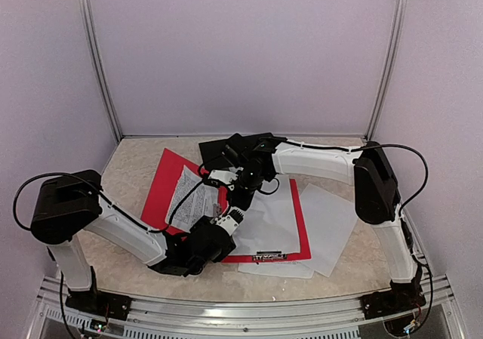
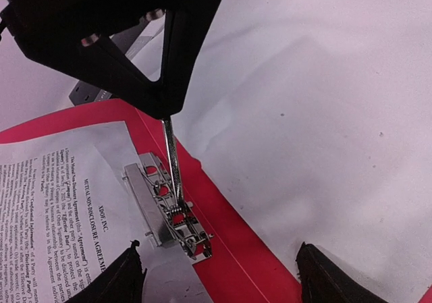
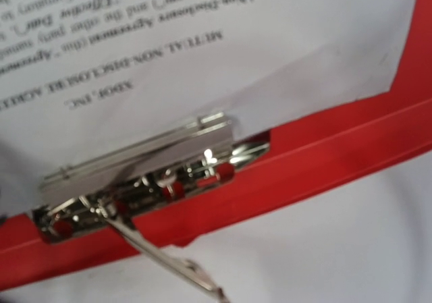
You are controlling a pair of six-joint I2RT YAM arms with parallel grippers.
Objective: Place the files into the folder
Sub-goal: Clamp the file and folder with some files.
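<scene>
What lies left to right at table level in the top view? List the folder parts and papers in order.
red folder's left flap → printed sheet → blank sheet on the right flap → loose blank sheet past the folder's right edge

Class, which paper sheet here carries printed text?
The sheet on the red folder's left half, by the metal clip; the other sheets look blank.

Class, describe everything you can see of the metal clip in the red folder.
The metal clip is a shiny silver spring clamp fixed to the red folder near its fold. Its flat bar lies over the edge of a printed sheet. Its thin lever stands raised, its tip pinched by the right gripper.
</scene>
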